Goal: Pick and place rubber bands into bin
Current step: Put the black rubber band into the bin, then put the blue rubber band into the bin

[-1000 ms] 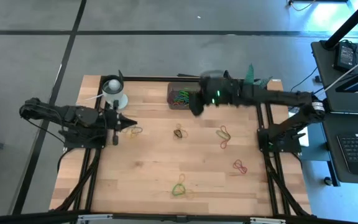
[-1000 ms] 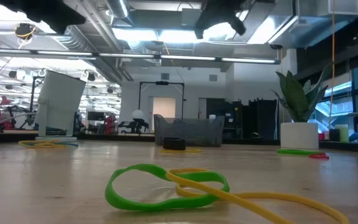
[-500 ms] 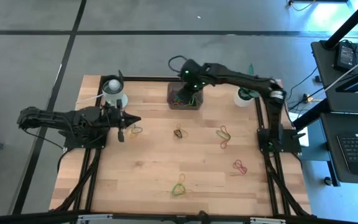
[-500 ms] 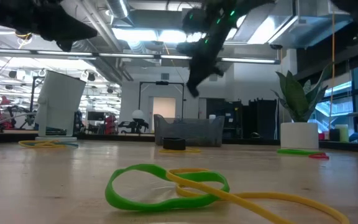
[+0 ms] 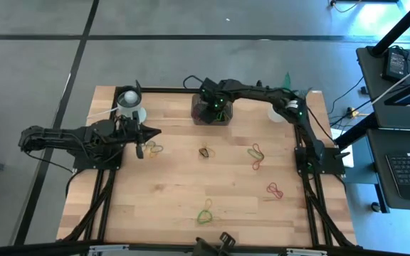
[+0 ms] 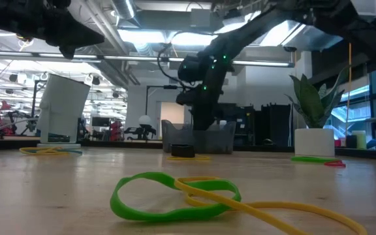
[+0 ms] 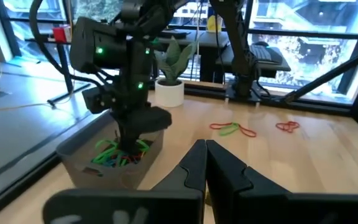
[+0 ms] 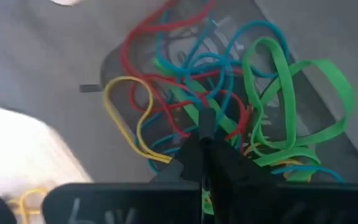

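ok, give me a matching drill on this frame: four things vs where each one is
Things:
1. right pincer
2. left pincer
3. green band
4. pot

Places:
a. nearest the low camera
b. down in the bin
c. far edge of the table, right of the bin
d. over the table by the yellow band, near the lamp

Pairs: 1-b, 2-d, 3-a, 4-c

We see a wooden tabletop point(image 5: 176, 192) carrying the bin point(image 5: 211, 112), a white lamp point(image 5: 129, 104), what may be a plant pot point(image 5: 278, 111), and scattered rubber bands point(image 5: 205, 212).
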